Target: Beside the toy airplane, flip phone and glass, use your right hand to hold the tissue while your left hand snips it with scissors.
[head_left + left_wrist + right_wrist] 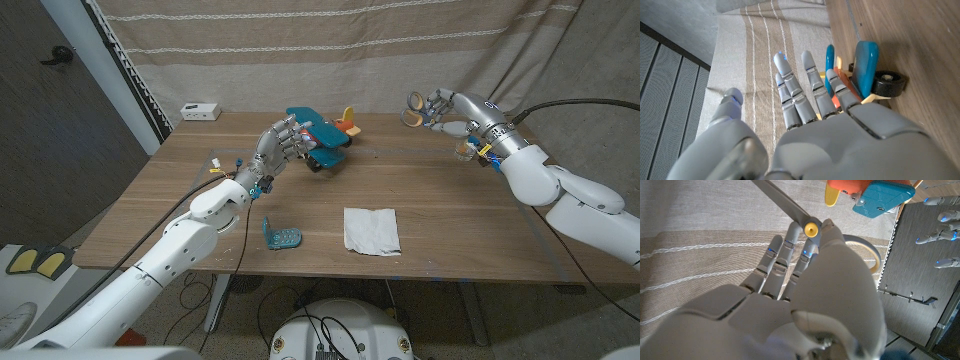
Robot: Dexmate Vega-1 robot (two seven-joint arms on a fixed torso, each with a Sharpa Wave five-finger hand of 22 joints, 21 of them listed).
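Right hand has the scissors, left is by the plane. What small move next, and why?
Probably bring the right hand with the scissors toward the tissue: it lies untouched at the front edge, and the left hand is open by the toy airplane.

The wooden table (450, 215) is carrying a white tissue (371, 229), a blue flip phone (281, 236), a toy airplane (322, 138), a white box (201, 111) and, seemingly, a glass (465, 150).

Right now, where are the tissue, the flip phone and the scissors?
tissue (371, 230), head view, middle of the white sheet.
flip phone (283, 237), head view, its open keypad half.
scissors (811, 229), right wrist view, yellow pivot.
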